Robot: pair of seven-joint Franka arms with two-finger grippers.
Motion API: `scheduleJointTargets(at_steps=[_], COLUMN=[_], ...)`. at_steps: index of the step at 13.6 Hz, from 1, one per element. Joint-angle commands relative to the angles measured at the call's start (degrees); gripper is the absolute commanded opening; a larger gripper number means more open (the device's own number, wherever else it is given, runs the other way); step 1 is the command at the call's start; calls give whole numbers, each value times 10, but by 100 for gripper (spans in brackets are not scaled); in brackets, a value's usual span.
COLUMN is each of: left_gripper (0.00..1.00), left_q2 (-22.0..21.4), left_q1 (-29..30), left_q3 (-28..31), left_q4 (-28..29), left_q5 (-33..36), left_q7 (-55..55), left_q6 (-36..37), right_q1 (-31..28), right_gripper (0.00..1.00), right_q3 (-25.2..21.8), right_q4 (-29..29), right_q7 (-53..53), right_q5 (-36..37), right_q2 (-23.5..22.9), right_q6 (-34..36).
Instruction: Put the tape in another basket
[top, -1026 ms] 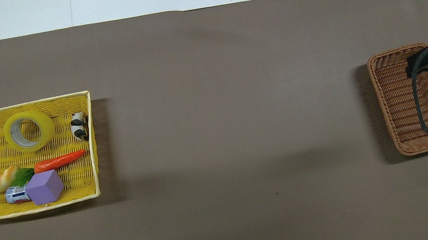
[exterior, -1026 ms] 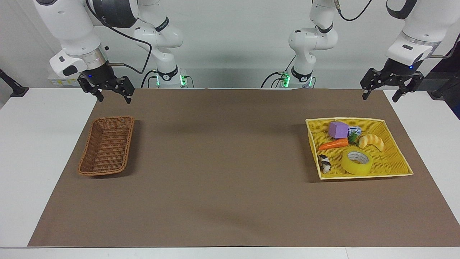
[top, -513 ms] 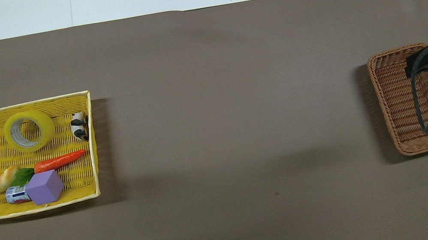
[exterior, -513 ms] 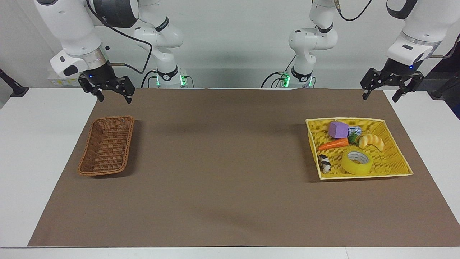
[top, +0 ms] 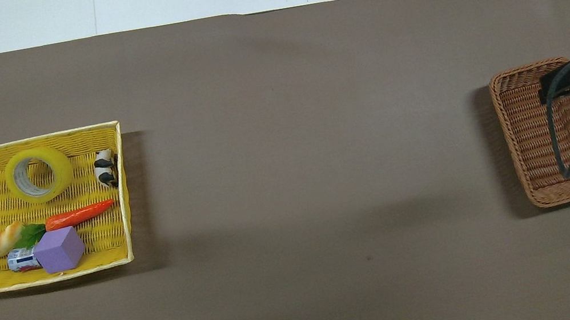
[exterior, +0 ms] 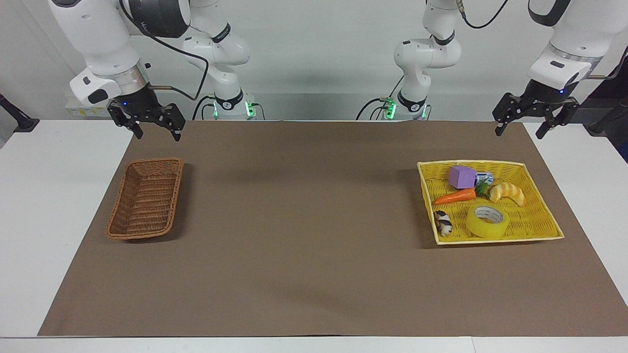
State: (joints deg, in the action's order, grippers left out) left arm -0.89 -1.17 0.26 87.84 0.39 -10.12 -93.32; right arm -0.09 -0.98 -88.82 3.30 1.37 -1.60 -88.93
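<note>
Honestly almost nothing has changed over the last second from where I'm sitting. The tape (exterior: 486, 221) is still lying flat in the yellow basket (exterior: 543, 230), in the part farthest from the robots, next to the little black-and-white figure (exterior: 443, 223); the carrot (exterior: 455, 196), purple cube (exterior: 461, 177) and shrimp-looking thing (exterior: 508, 192) haven't budged either. The brown wicker basket (exterior: 145, 198) sits empty at the right arm's end of the table, well apart from the yellow one.

No difference I can spot: the right gripper (exterior: 155, 131) has stayed put, still hanging over the mat's edge nearest the robots. The left gripper (exterior: 521, 128) is up in the air by the yellow basket's outer edge, basically where it was. Both have their jaws spread wide, holding nothing.
</note>
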Motion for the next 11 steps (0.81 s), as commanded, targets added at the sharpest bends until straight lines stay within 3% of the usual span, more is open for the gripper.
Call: scheduleJointTargets(at_steps=[1, 6, 11], left_gripper=[100, 100, 100], left_q2=[-7, 2, 3], left_q1=[5, 24, 42], left_q3=[4, 4, 4], left_q4=[16, 56, 140], left_q5=[-1, -7, -29], left_q7=[-2, -42, -87], left_q6=[-25, -89, -177], right_q1=[1, 1, 0], right_gripper=[100, 100, 100], right_q3=[2, 2, 3], right_q4=[9, 13, 9], right_q7=[-3, -5, -7], right_q5=[10, 5, 3], right_q2=[-2, -2, -2], right_q6=[5, 5, 5])
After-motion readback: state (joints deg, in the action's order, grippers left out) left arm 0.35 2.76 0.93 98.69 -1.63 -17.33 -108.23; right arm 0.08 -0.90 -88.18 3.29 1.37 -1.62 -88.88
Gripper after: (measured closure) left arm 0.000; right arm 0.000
